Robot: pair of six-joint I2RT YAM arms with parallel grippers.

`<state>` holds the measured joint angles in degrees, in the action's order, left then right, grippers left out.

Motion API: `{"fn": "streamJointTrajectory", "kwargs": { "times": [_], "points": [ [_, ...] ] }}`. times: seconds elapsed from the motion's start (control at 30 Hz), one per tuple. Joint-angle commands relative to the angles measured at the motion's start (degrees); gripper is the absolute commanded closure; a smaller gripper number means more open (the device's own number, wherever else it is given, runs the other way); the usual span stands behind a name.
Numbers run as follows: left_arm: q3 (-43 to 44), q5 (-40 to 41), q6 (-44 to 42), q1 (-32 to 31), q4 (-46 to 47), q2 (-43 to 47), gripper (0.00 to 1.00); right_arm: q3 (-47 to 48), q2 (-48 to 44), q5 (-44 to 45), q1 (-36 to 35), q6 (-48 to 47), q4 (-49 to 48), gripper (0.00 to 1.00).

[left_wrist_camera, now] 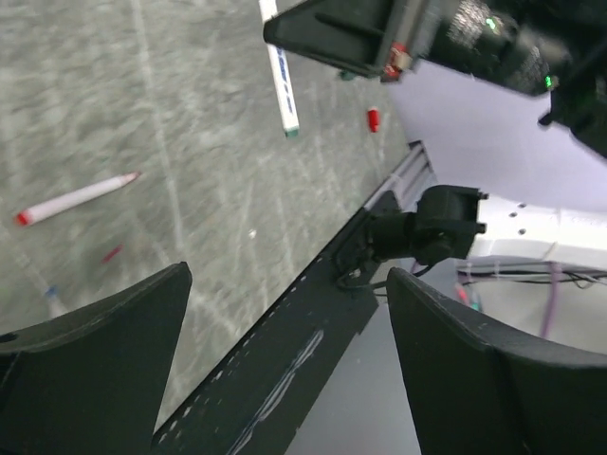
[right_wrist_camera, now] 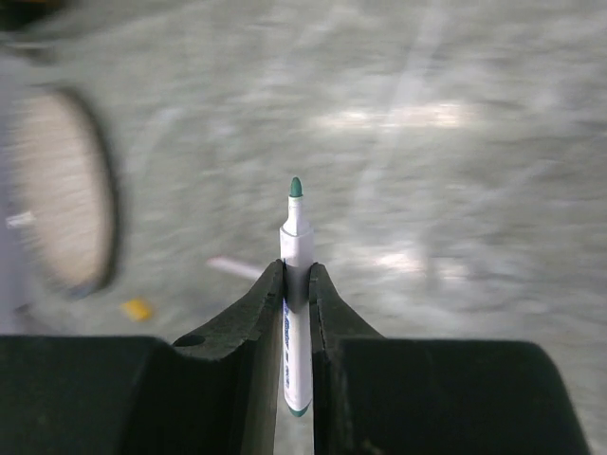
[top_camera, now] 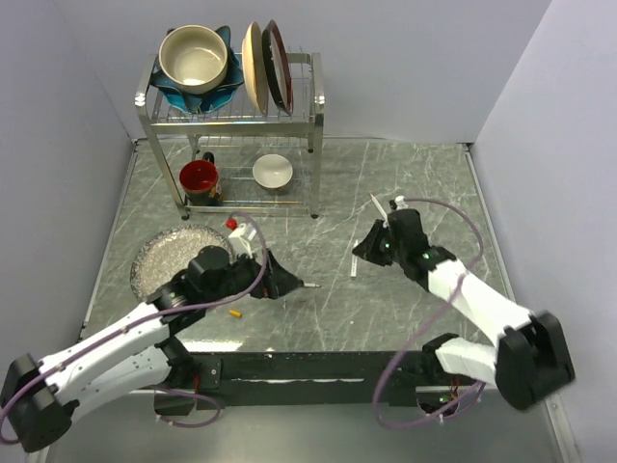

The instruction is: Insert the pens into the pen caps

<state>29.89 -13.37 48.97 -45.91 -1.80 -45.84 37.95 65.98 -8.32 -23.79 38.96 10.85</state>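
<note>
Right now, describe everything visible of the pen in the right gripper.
The pen is slim, with a white plastic-looking barrel and bluish print. Its green felt tip is bare and uncapped, and there is a green plug at the rear end. The right gripper is shut on its barrel, clamping it from both sides. The tip sticks out past the jaws over the table, touching nothing else.

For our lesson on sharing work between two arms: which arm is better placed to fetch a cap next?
Left, probably. The left gripper is open and empty, and the yellow-orange cap lies right beside that arm. The right gripper is shut on the green-tipped pen, so it is busy.
</note>
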Motion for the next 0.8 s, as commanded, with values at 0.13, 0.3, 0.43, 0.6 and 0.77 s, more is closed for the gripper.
{"fn": "streamJointTrajectory", "kwargs": {
  "times": [0.13, 0.3, 0.43, 0.6, 0.77],
  "points": [
    [1.14, -8.43, 3.41, -0.50, 25.87, -10.66, 0.18, -7.89, -19.20, -11.19, -3.10, 11.05, -15.42, 1.00],
    [1.40, -12.73, 6.30, -0.67, 38.77, -16.98, 0.25, -9.39, -23.87, -12.51, -3.98, 14.73, -16.74, 1.00],
    [3.15, -14.23, 6.31, -1.46, 41.17, -20.42, 0.29, -10.27, -26.42, -11.73, -4.60, 16.32, -17.62, 1.00],
    [5.79, -13.79, 5.52, -2.25, 41.18, -24.19, 0.30, -11.15, -26.60, -12.86, -5.30, 17.99, -19.99, 1.00],
    [8.60, -15.81, 6.57, -2.95, 42.58, -28.94, 0.36, -11.50, -26.69, -12.86, -6.35, 18.69, -21.49, 1.00]
  ]
}}
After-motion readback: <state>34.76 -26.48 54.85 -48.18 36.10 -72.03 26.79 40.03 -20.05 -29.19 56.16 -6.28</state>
